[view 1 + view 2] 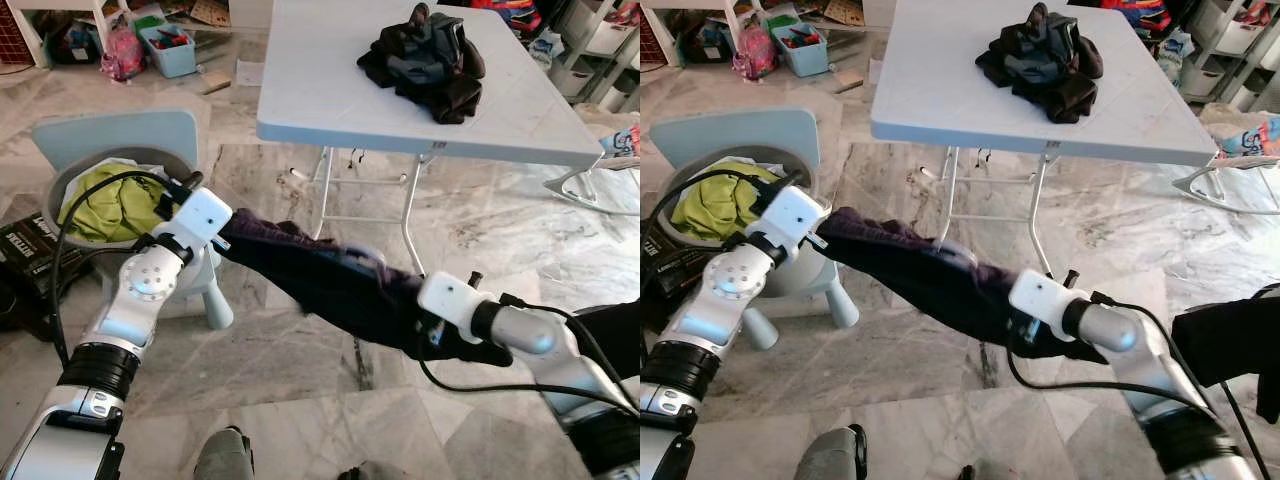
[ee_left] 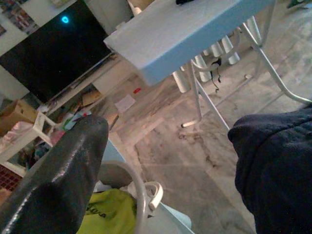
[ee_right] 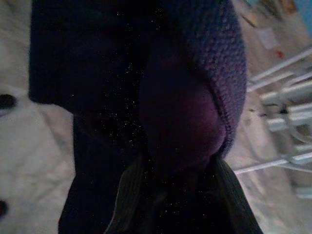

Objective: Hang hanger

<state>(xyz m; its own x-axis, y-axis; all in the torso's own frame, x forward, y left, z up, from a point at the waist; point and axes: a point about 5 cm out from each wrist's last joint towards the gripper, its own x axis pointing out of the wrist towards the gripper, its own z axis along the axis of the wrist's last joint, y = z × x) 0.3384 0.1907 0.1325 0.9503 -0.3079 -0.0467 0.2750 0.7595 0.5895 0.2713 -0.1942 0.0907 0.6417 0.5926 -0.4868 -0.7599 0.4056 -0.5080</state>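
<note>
The left hand (image 1: 222, 232), its exact grip unclear, and the right hand (image 1: 420, 320), clamped on the cloth, hold up a dark garment (image 1: 320, 275), stretched between them above the floor (image 1: 300, 370), before the bench (image 1: 330, 100).

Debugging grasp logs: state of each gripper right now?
Left gripper: at one end of the dark purple garment; grip cannot be told.
Right gripper: buried in the garment's other end; clamped on it.

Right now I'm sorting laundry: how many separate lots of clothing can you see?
3: a dark garment stretched between both grippers, a dark pile on the table, green clothes in the basket. More may be hidden.
</note>
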